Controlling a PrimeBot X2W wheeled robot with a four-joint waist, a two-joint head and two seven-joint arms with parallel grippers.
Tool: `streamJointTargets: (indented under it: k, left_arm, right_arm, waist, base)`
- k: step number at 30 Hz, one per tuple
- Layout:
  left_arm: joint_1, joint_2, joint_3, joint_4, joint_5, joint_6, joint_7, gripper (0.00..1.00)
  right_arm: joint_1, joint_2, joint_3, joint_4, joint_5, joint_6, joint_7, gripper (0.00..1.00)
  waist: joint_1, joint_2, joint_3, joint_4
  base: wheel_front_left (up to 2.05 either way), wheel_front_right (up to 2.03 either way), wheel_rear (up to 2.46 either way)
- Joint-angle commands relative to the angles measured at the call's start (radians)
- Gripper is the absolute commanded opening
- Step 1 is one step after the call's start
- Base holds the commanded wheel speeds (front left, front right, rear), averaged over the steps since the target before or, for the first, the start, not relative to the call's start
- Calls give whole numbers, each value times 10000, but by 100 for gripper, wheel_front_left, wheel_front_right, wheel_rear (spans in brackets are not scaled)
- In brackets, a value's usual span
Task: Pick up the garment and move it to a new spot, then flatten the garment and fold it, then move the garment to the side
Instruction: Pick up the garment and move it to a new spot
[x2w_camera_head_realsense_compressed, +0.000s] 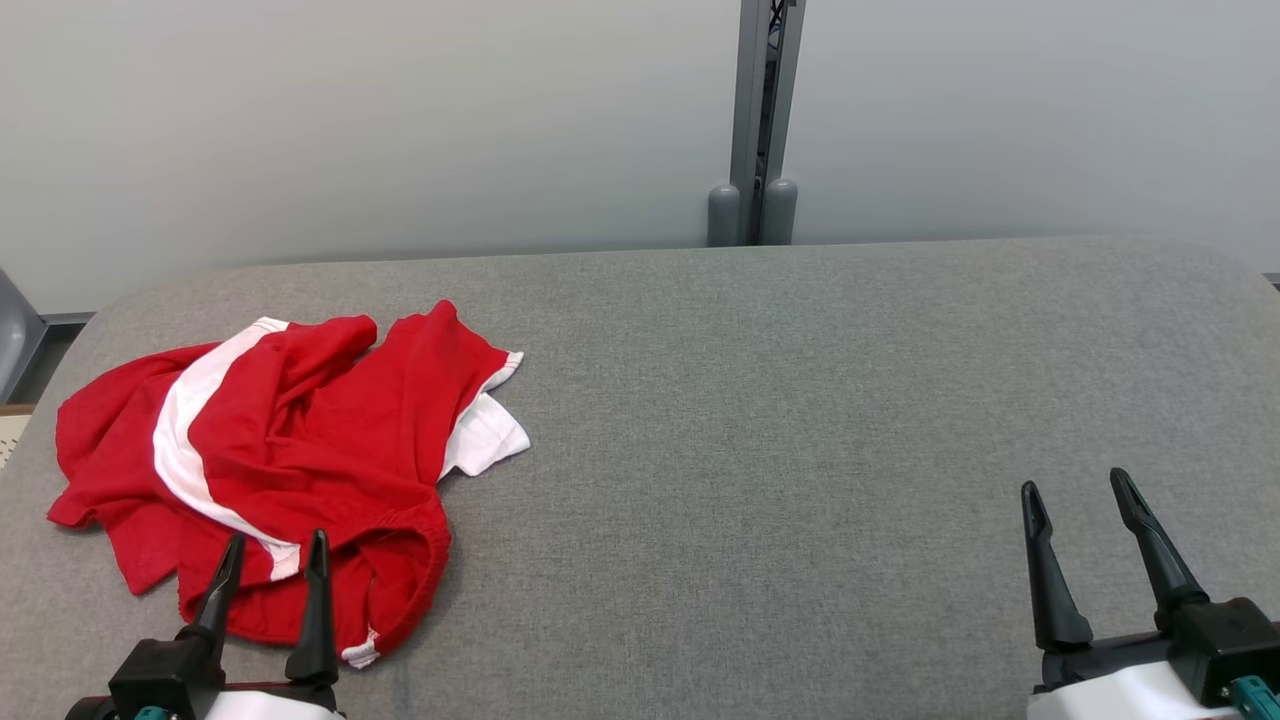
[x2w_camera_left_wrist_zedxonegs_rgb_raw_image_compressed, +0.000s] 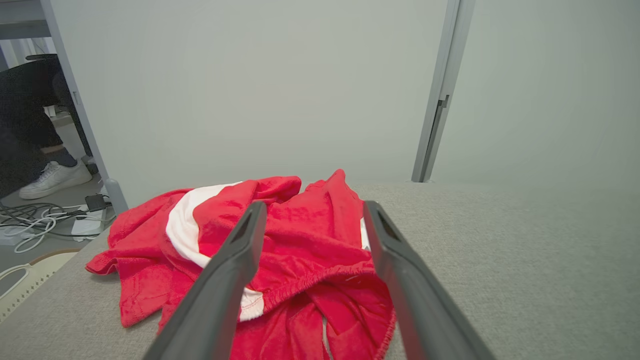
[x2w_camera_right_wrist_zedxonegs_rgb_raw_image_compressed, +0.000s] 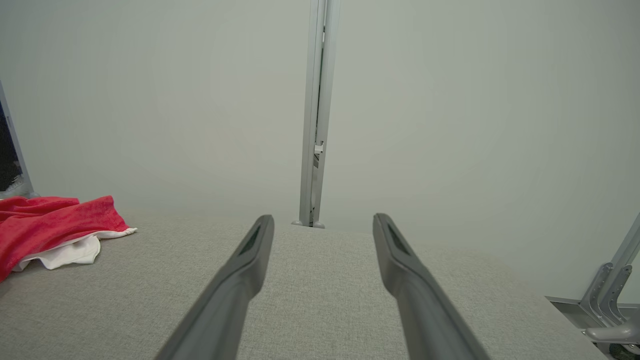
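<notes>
The garment (x2w_camera_head_realsense_compressed: 300, 450) is a crumpled pair of red shorts with a white stripe and white lining, lying at the left of the grey table (x2w_camera_head_realsense_compressed: 800, 400). My left gripper (x2w_camera_head_realsense_compressed: 275, 545) hovers over its near edge, open, nothing between the fingers. In the left wrist view the garment (x2w_camera_left_wrist_zedxonegs_rgb_raw_image_compressed: 300, 240) lies heaped just beyond the left gripper (x2w_camera_left_wrist_zedxonegs_rgb_raw_image_compressed: 312, 207). My right gripper (x2w_camera_head_realsense_compressed: 1078, 485) stands open at the lower right, far from the cloth. From the right wrist, the garment (x2w_camera_right_wrist_zedxonegs_rgb_raw_image_compressed: 55, 225) shows at the far left, and the right gripper (x2w_camera_right_wrist_zedxonegs_rgb_raw_image_compressed: 322, 220) points over bare table.
A pale wall with a grey vertical post (x2w_camera_head_realsense_compressed: 755, 120) runs behind the table. Off the table's left edge are cables (x2w_camera_left_wrist_zedxonegs_rgb_raw_image_compressed: 35, 220) on the floor and a person's white shoe (x2w_camera_left_wrist_zedxonegs_rgb_raw_image_compressed: 52, 177). A metal bracket (x2w_camera_right_wrist_zedxonegs_rgb_raw_image_compressed: 610, 295) stands beyond the table's right corner.
</notes>
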Motion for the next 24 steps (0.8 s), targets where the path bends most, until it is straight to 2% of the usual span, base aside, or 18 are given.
streamJointTargets:
  k: [1,15,24]
  left_arm:
    - [-145,20,36,14,76,-34,-47,100]
    - [-303,7,285,62,16,-61,-47,100]
    - [-491,2,191,92,-199,42,-46,100]
  right_arm:
    - [15,-63,-2,-2,87,1,-51,100]
    - [-61,-65,88,-27,75,1,-50,100]
    - [23,-63,115,-28,78,1,-51,100]
  waist:
    - [0,0,40,21]
    - [0,0,196,489]
    - [0,0,239,1752]
  base:
    - [0,0,0]
    - [0,0,0]
    - [0,0,0]
